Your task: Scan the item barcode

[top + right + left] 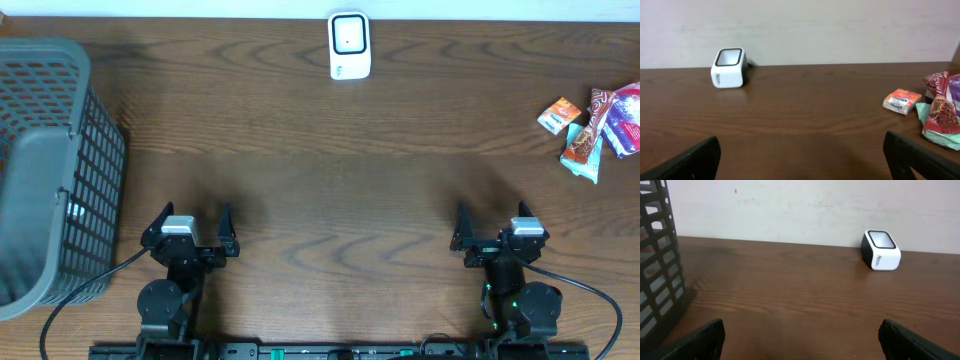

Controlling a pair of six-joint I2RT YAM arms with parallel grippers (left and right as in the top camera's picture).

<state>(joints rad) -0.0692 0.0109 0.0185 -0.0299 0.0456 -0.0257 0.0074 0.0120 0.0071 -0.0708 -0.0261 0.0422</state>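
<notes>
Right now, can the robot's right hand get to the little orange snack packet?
Probably yes. The right hand is open, and only bare table lies between it and the orange packet, though I can't tell if the arm stretches that far.

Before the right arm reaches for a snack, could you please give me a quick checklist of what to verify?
1. Right hand open and empty: ok.
2. Left hand open and empty: ok.
3. Snack packets lying loose at the right side of the table: ok.
4. Scanner at the far edge, nothing in front of it: ok.
5. Which packet face to present to it: cannot tell.
</notes>
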